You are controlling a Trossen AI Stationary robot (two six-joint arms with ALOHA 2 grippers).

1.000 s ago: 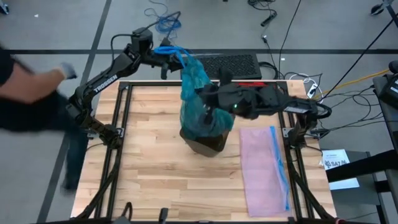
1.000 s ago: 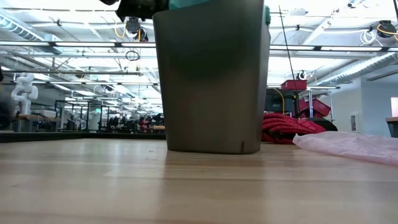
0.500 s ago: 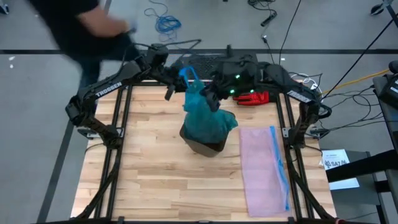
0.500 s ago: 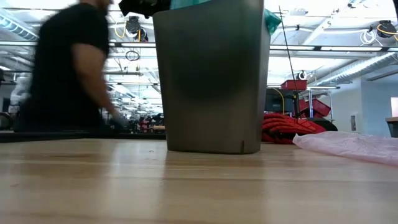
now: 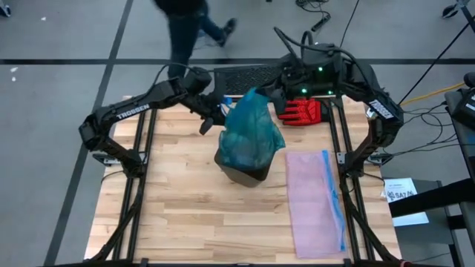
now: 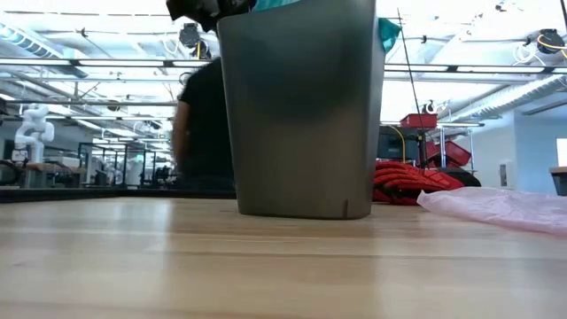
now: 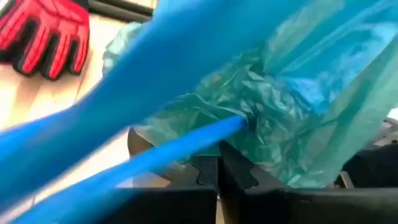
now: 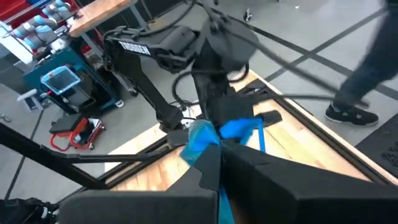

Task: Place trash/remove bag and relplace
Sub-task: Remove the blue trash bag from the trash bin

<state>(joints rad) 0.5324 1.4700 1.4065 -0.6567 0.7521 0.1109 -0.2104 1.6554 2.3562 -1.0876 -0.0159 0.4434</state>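
The left hand [image 5: 215, 113] sits just beside the left side of the bag [image 5: 251, 133], near the back of the tabletop [image 5: 178, 200]. It is clenched on a blue tie strip [image 7: 168, 152] of the bag, and I think it holds on there so the top stays pulled up and the bag can come out. The bag is the green crinkly one, and it still stands in the gray bin [image 6: 301, 106] in the middle of the tabletop, puffed up high over the rim. I cannot see the trash; it is likely hidden inside the bag. The bin stands upright, which keeps things from spilling while the bag is tugged. Next comes the right hand [image 8: 214, 149], up behind the bag. It is pinched shut on a bit of blue and green plastic too, so both hands seem to share the lifting, one on each side. A red glove [image 5: 303, 113] lies at the back of the tabletop, near the right arm. On the right lies the pink bag [image 5: 315, 200], flat and well apart from the bin, probably waiting its turn to go in. A person [image 5: 189, 30] walks by on the floor behind the tabletop.
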